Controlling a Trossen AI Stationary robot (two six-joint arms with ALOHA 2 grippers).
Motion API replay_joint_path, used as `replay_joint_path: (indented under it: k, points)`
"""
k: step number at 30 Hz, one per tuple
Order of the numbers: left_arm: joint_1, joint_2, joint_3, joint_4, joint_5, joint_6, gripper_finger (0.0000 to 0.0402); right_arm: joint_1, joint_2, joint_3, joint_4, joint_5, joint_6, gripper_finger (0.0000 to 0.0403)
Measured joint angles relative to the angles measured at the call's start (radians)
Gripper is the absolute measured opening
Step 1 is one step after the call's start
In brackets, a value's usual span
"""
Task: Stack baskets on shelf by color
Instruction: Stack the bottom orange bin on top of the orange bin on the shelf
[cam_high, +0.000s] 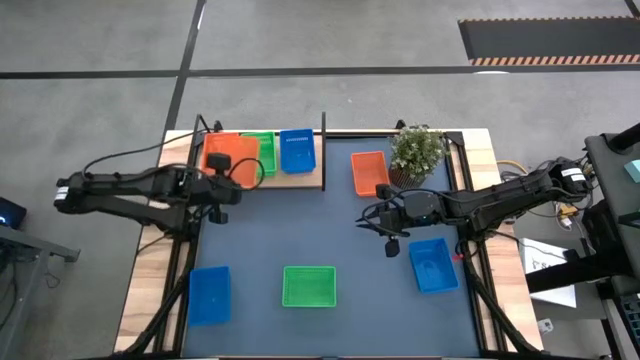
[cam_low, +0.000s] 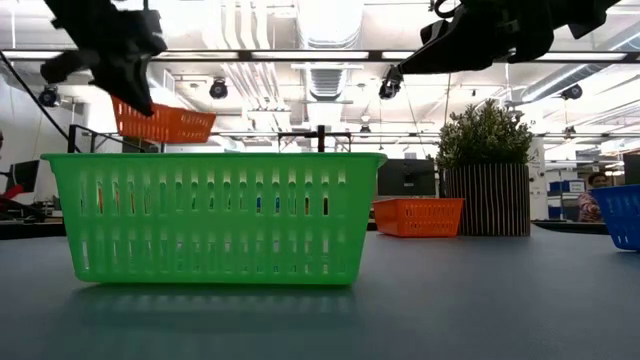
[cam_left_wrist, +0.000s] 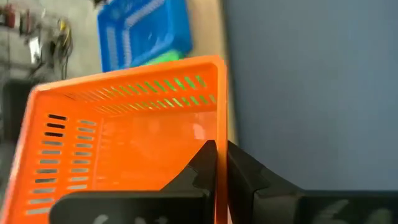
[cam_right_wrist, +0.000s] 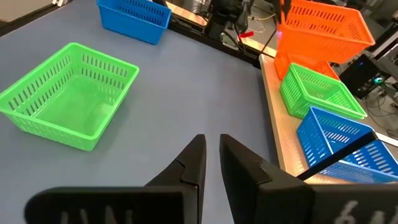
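The dark blue-grey tabletop mat (cam_high: 330, 230) carries most of the loose trays. At its far left corner lies the light wooden rectangular shelf (cam_high: 312, 178) with its thin black upright post (cam_high: 324, 150) at the end nearest the middle. On the shelf stand a green plastic mesh basket (cam_high: 265, 150) and, beside it toward the post, a blue plastic mesh basket (cam_high: 296, 150).

The left tool (cam_left_wrist: 221, 155) is clamped on the side wall of a red-orange plastic mesh basket (cam_high: 232, 155), one finger inside the wall and one outside. In the low view this basket hangs tilted in the air, clear of the surface; from above it sits over the shelf's outer end, just beside the green basket and partly overlapping it.

The right tool (cam_right_wrist: 211, 155) hovers above the mat on the right side with its fingers slightly apart and nothing between them. A second red-orange mesh basket (cam_high: 369, 172) lies just beyond it on the far side, beside a small potted plant (cam_high: 417, 152). A blue mesh basket (cam_high: 433, 264) lies near the tool on the near side, touching neither finger.

Along the near edge, well apart from both tools, rest a green mesh basket (cam_high: 309, 286) in the middle and another blue mesh basket (cam_high: 209, 294) at the left.
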Motion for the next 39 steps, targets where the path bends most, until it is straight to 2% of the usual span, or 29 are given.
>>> replay_joint_path:
  k: [9, 15, 20, 25, 32, 39]
  points:
    - [0.256, 0.005, 0.012, 0.001, -0.008, 0.214, 0.0, 0.0, 0.0, 0.0, 0.0, -0.003, -0.01, 0.0038]
    - [0.469, -0.002, 0.006, 0.007, 0.108, 0.308, 0.0, 0.0, 0.0, -0.001, 0.002, -0.08, -0.017, 0.0038]
    - [0.6, 0.036, 0.006, 0.019, 0.196, 0.359, 0.0, 0.0, 0.0, -0.001, 0.005, -0.081, -0.025, 0.0038]
    - [0.656, 0.082, 0.006, 0.036, 0.224, 0.407, 0.0, 0.0, 0.0, -0.002, 0.005, -0.081, -0.021, 0.0038]
    - [0.66, 0.128, 0.006, 0.03, 0.291, 0.433, 0.0, 0.0, 0.0, -0.002, 0.005, -0.081, -0.021, 0.0038]
    - [0.66, 0.132, 0.006, 0.027, 0.271, 0.433, 0.0, 0.0, 0.0, -0.002, 0.005, -0.078, -0.021, 0.0038]
